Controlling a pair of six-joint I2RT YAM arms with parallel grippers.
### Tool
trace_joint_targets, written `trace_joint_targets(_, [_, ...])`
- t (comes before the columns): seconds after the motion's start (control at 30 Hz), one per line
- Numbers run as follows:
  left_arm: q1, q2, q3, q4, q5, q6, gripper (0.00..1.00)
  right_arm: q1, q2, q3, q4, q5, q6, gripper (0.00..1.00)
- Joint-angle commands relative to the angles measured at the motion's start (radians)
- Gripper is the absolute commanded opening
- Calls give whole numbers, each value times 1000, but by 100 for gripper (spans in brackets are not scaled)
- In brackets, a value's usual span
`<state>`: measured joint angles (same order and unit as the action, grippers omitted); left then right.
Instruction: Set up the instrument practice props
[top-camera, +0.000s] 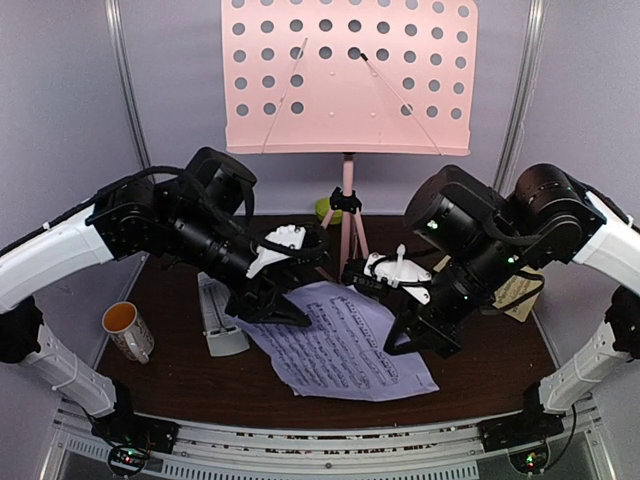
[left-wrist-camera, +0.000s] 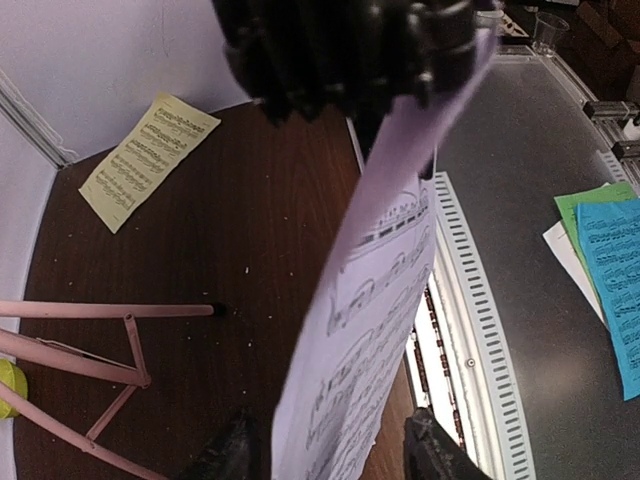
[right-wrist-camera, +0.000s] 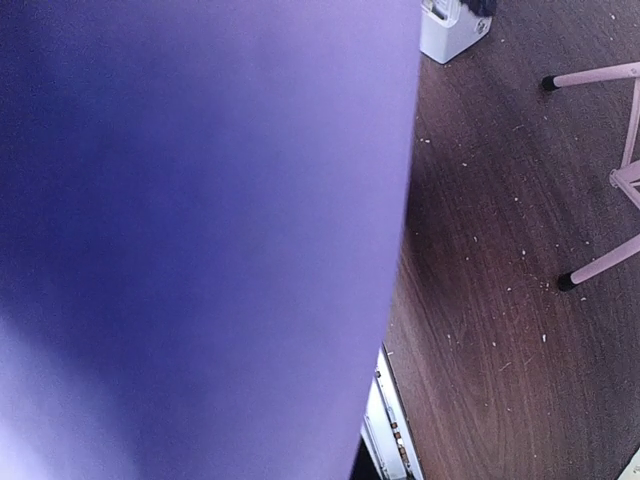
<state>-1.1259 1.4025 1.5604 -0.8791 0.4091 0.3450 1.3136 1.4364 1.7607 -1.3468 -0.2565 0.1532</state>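
Observation:
The pink music stand (top-camera: 349, 75) rises at the back centre, and its tripod legs (left-wrist-camera: 100, 310) rest on the dark table. A lavender sheet-music page (top-camera: 345, 340) hangs lifted over the table's middle. My right gripper (top-camera: 402, 340) is shut on its right edge, and the left wrist view shows that gripper (left-wrist-camera: 400, 120) clamping the page from above. My left gripper (top-camera: 290, 312) is at the page's left edge. Its jaws stand apart with the lavender page (left-wrist-camera: 370, 330) passing between them. The lavender page (right-wrist-camera: 200, 240) hides my right fingers. The grey metronome (top-camera: 220, 320) lies at the left. A pale-yellow page (left-wrist-camera: 150, 160) lies flat at the far right.
A white mug (top-camera: 128, 330) with an orange inside stands at the near left. A lime-green bowl (top-camera: 326, 208) sits behind the stand's pole. Blue and green sheets (left-wrist-camera: 610, 270) lie on the grey surface beyond the table's front rail (left-wrist-camera: 480, 300).

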Motion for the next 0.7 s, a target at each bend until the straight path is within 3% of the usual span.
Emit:
trace_joint_targets(0.0, [-24, 27, 44, 15, 31, 18, 41, 9, 16, 54, -54, -14, -35, 0])
trace_joint_targets(0.1, [-25, 27, 39, 15, 40, 6, 24, 9, 13, 57, -55, -10, -34, 0])
trace_joint_targets(0.2, [-26, 13, 29, 19, 47, -4, 1, 9, 4, 55, -53, 6, -32, 0])
trace_joint_targets(0.23, [-26, 6, 25, 26, 43, -11, 0, 10, 0, 56, -50, 20, -29, 0])
trace_joint_targets(0.27, [-26, -5, 17, 37, 41, -20, 0, 9, -6, 55, -44, 39, -24, 6])
trace_joint_targets(0.37, [-9, -65, -33, 121, 62, -82, 0, -14, -69, 47, 13, 120, 38, 38])
trace_joint_targets(0.43, [38, -116, -80, 217, 114, -163, 0, -42, -150, -21, 153, 152, 100, 57])
trace_joint_targets(0.5, [113, -169, -126, 325, 172, -257, 0, -81, -304, -161, 348, 177, 166, 93])
trace_joint_targets(0.53, [146, -191, -144, 386, 198, -308, 0, -93, -378, -230, 444, 189, 187, 99])
trace_joint_targets(0.67, [218, -237, -169, 574, 264, -474, 0, -111, -576, -438, 753, 263, 255, 100])
